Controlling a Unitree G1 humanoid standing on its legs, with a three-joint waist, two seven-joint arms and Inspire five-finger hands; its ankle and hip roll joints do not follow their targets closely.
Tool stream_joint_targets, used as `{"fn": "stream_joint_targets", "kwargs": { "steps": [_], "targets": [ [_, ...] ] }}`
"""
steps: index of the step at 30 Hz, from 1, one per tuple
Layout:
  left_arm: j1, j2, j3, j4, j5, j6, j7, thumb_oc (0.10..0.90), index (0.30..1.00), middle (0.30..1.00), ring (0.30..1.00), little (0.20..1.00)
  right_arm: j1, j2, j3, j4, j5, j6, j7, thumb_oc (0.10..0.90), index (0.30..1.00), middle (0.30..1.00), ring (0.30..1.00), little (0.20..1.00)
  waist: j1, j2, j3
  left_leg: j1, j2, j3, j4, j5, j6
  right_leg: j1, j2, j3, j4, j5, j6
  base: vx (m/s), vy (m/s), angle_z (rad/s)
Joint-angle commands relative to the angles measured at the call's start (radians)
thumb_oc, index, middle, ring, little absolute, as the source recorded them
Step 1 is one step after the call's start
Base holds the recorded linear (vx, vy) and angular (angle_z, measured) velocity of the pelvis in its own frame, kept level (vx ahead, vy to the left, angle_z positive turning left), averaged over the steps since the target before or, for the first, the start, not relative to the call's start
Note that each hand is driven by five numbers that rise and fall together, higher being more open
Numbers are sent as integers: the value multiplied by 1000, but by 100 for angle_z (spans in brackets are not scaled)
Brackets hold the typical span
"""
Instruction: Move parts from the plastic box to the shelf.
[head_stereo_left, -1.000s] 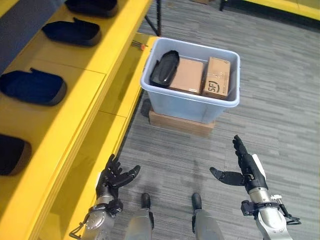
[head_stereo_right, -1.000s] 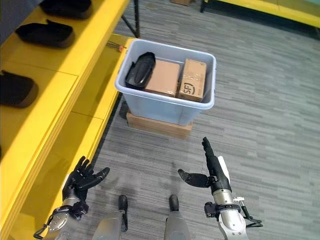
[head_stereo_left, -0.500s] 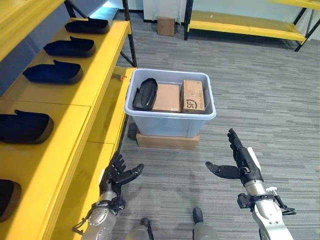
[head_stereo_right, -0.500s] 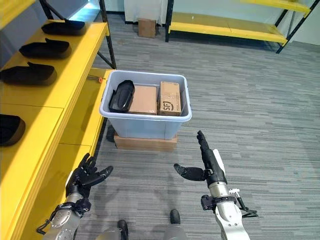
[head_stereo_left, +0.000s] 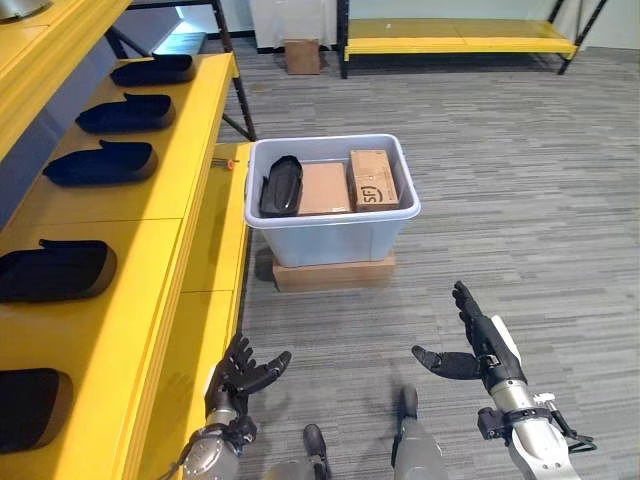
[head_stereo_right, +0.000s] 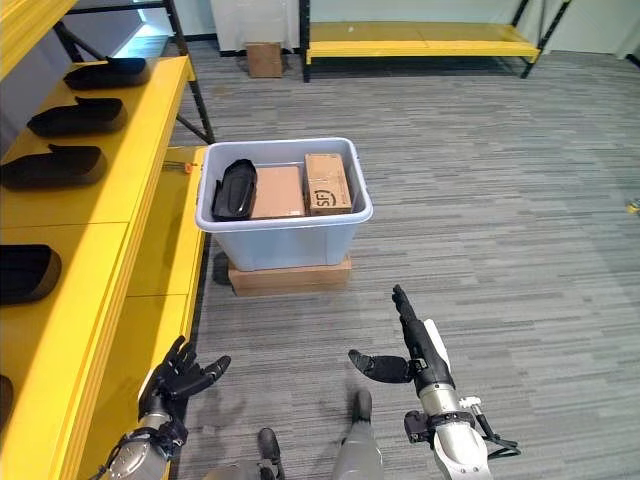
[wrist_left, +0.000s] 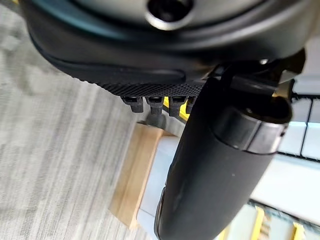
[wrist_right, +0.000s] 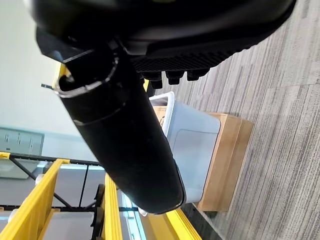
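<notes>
Box (head_stereo_left: 331, 226) on a wooden base (head_stereo_left: 333, 273) on the floor beside the shelf (head_stereo_left: 150, 190), holding a black part (head_stereo_left: 281, 186) and two cartons (head_stereo_left: 372, 178). Left hand (head_stereo_left: 237, 372) and right hand (head_stereo_left: 478, 345) low, fingers spread, empty.

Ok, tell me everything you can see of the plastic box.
The plastic box is a pale grey-blue bin with a rolled rim and no lid. It sits upright on a flat wooden block on the carpet, beside the yellow shelf. Inside lie one black part and two cardboard boxes. Neither hand touches it.
</notes>
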Motion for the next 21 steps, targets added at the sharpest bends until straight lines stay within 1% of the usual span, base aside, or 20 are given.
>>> {"fn": "stream_joint_targets", "kwargs": {
  "steps": [1, 6, 7, 9, 12, 14, 15, 16, 17, 18, 19, 20, 21],
  "targets": [
    [-18, 21, 41, -153, 13, -84, -38, 900, 1000, 1000, 1000, 1000, -70, -49, -53, -109, 23, -105, -17, 900, 1000, 1000, 1000, 1000, -34, 14, -86, 188, 151, -68, 33, -175, -95, -83, 34, -36, 1, 17, 14, 110, -100, 27],
    [-9, 15, 34, -163, 0, -79, -38, 900, 1000, 1000, 1000, 1000, -84, -63, -48, -108, 18, -98, -22, 900, 1000, 1000, 1000, 1000, -34, 35, -88, 186, 173, -70, 1, -151, -105, -113, 46, -30, 48, -22, 1, 73, -49, -6],
    [-11, 19, 28, -165, 0, -76, -35, 900, 1000, 1000, 1000, 1000, -89, -66, -47, -110, 16, -95, -24, 900, 1000, 1000, 1000, 1000, -35, 42, -80, 188, 177, -72, -8, -145, -106, -130, 45, -22, 84, -37, -4, 64, -12, -12],
    [-13, 21, 22, -168, 0, -76, -35, 900, 1000, 1000, 1000, 1000, -91, -66, -45, -112, 13, -94, -26, 900, 1000, 1000, 1000, 1000, -37, 48, -75, 190, 179, -71, -19, -141, -108, -143, 42, -20, 107, -48, -7, 65, -20, -2],
    [-29, 32, 17, -173, 6, -78, -29, 900, 1000, 1000, 1000, 1000, -103, -68, -45, -111, 12, -94, -33, 900, 1000, 1000, 1000, 1000, -43, 61, -68, 192, 195, -76, -20, -137, -115, -179, 52, -8, 167, -85, -17, 85, -61, 19],
    [-46, 36, 14, -172, 7, -78, -24, 900, 1000, 1000, 1000, 1000, -112, -74, -43, -108, 8, -95, -37, 900, 1000, 1000, 1000, 1000, -48, 71, -66, 194, 216, -73, -15, -127, -126, -203, 67, -7, 213, -120, -29, 126, -148, 22],
    [-54, 36, 14, -175, 4, -80, -21, 900, 1000, 1000, 1000, 1000, -111, -80, -45, -108, 10, -96, -40, 900, 1000, 1000, 1000, 1000, -51, 75, -65, 195, 237, -73, 7, -110, -135, -205, 86, -8, 234, -145, -43, 150, -210, 1],
    [-55, 33, 16, -173, 0, -80, -22, 900, 1000, 1000, 1000, 1000, -110, -81, -44, -108, 11, -97, -40, 900, 1000, 1000, 1000, 1000, -52, 78, -65, 188, 250, -74, 32, -90, -142, -201, 99, -7, 230, -157, -53, 201, -350, -9],
    [-54, 29, 25, -174, -15, -81, -23, 900, 1000, 1000, 1000, 1000, -111, -91, -37, -108, 17, -100, -36, 900, 1000, 1000, 1000, 1000, -42, 77, -58, 121, 290, -94, 208, 33, -157, -162, 143, -4, 208, -186, -95, 129, -366, -10],
    [-55, 29, 28, -174, -26, -81, -23, 900, 1000, 1000, 1000, 1000, -112, -95, -32, -107, 26, -102, -38, 900, 1000, 1000, 1000, 1000, -30, 64, -48, 45, 285, -129, 332, 87, -148, -137, 160, 0, 180, -190, -123, 91, -521, -25],
    [-59, 26, 27, -182, -38, -82, -23, 900, 1000, 1000, 1000, 1000, -116, -110, -31, -110, 42, -107, -39, 900, 1000, 1000, 1000, 1000, -2, 28, -2, -83, 231, -198, 579, 119, -125, -89, 176, 10, 147, -200, -164, 78, -447, -43],
    [-56, 22, 29, -183, -35, -82, -19, 900, 1000, 1000, 1000, 1000, -110, -120, -30, -106, 43, -108, -38, 900, 1000, 1000, 1000, 1000, 14, 12, 28, -164, 203, -215, 647, 90, -115, -66, 183, 24, 150, -221, -173, 190, -362, -39],
    [-56, 23, 33, -181, -37, -80, -20, 900, 1000, 1000, 1000, 1000, -107, -122, -38, -102, 42, -105, -40, 900, 1000, 1000, 1000, 1000, 24, 11, 40, -259, 219, -173, 547, 53, -113, -33, 181, 23, 144, -244, -163, 392, -75, -21]
  ]
}}
